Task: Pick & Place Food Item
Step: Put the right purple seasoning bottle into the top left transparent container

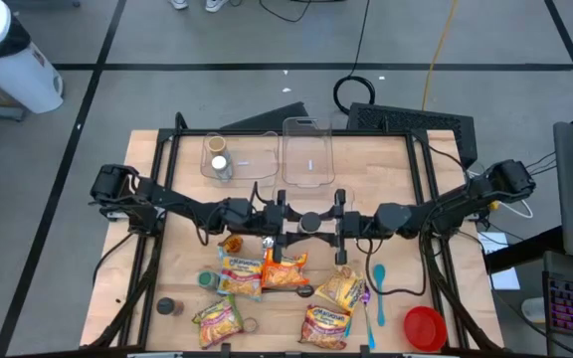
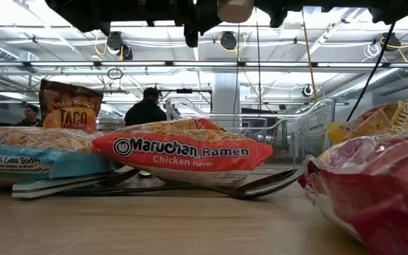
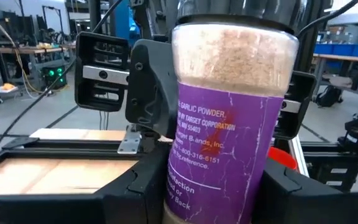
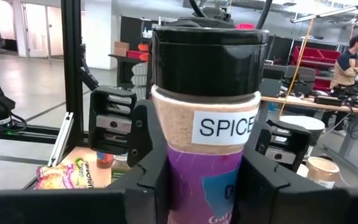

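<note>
- Item under handling: a garlic powder spice jar (image 1: pixel 309 221), held in the air above the ramen packets (image 1: pixel 284 271), between the two arms at mid-table
- The left gripper (image 1: pixel 281 212) is opening its jaws around the purple-labelled body of the jar (image 3: pixel 229 124), as its wrist view shows; black finger blocks sit on both sides of the label
- The right gripper (image 1: pixel 340 213) is closed on the jar (image 4: pixel 207 118), fingers pressed to the body below the black cap and the "SPICE" sticker
- Only the right gripper therefore grips the jar, the left letting go on the opposite side
- Handling judgement: rigid plastic cylinder, apparently nearly full of powder, so moderately light and unlikely to deform; the glossy label looks slippery, so a firm squeeze is advised
- Best hold is judged to be the straight-walled body beneath the cap, not the cap itself, which may turn or come loose
- Risk: a round body may rotate or tilt between flat pads if one gripper lets go abruptly
- The clear bins (image 1: pixel 306 154) lie beyond the jar, toward the table's far edge
</note>
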{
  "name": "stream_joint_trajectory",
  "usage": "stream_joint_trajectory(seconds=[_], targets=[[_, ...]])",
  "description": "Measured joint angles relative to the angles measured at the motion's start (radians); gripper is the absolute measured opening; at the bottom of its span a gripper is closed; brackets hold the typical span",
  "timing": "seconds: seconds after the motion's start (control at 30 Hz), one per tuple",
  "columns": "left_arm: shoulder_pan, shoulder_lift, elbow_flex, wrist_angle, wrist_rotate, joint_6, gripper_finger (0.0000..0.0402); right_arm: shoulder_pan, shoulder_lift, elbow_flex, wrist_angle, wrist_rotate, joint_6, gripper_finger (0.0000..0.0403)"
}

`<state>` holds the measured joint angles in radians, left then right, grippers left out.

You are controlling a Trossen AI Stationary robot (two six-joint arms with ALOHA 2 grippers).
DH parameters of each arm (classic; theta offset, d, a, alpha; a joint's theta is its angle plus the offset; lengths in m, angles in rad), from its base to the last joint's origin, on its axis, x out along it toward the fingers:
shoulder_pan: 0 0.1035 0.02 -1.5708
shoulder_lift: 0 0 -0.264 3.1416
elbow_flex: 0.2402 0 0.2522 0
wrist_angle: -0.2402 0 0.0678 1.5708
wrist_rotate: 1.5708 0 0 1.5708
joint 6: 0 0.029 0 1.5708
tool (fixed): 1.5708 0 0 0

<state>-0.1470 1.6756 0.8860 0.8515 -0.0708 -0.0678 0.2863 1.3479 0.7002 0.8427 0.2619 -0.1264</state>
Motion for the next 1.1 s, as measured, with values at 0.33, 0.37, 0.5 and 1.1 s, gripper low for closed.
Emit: stream_joint_trajectory(seconds=[0.33,0.37,0.5,1.1], targets=[[-0.046,-0.126,0.171,-0.746,-0.094,-0.122,0.039,0.002,-0.023,0.0,-0.084,-0.005,0.014,0.0125],[-0.05,-0.144,0.216,-0.856,-0.107,-0.122,0.0388,0.002,-0.023,0.0,-0.104,-0.006,0.02,0.0125],[-0.066,-0.166,0.448,-1.226,-0.124,-0.114,0.0363,-0.012,-0.024,0.0,-0.149,-0.006,0.049,0.0125],[-0.003,0.029,0.859,-1.538,-0.08,0.091,0.0337,-0.038,-0.023,0.0,-0.204,-0.005,0.089,0.0125]])
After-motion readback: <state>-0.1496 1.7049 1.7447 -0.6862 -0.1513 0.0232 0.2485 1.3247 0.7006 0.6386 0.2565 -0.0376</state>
